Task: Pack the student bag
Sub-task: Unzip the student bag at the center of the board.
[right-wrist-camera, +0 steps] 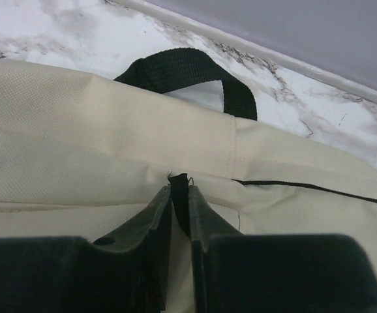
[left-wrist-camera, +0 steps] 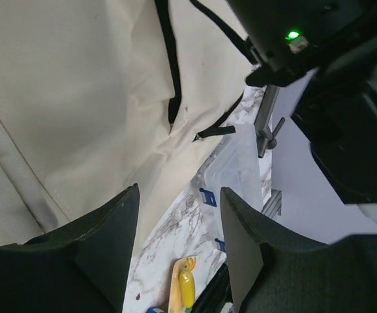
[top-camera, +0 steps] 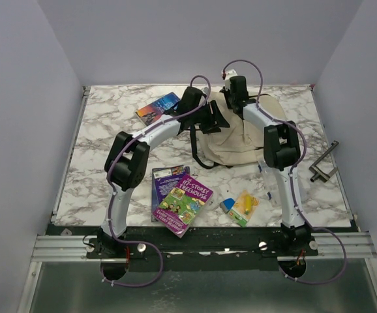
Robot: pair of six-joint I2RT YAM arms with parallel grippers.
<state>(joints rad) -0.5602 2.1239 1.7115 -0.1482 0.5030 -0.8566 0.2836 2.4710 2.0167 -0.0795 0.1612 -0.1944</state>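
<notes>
The cream student bag [top-camera: 241, 147] lies at the back middle of the table, with black straps trailing off its left side. My right gripper [top-camera: 239, 104] is at the bag's far top edge. In the right wrist view it [right-wrist-camera: 180, 192] is shut on a black pull tab [right-wrist-camera: 179, 186] of the bag [right-wrist-camera: 77, 130], just below the black carry handle [right-wrist-camera: 182, 65]. My left gripper [top-camera: 212, 122] is at the bag's left side. In the left wrist view it [left-wrist-camera: 179, 194] is open and empty above the edge of the bag [left-wrist-camera: 77, 98].
Two books [top-camera: 183, 202] lie overlapped at the front middle, and a third book [top-camera: 158, 107] lies at the back left. A yellow packet [top-camera: 244, 207] and a blue item [top-camera: 227, 205] lie at the front. A clear box [left-wrist-camera: 237, 173] sits by the right arm. A metal clamp [top-camera: 322, 166] is at the right edge.
</notes>
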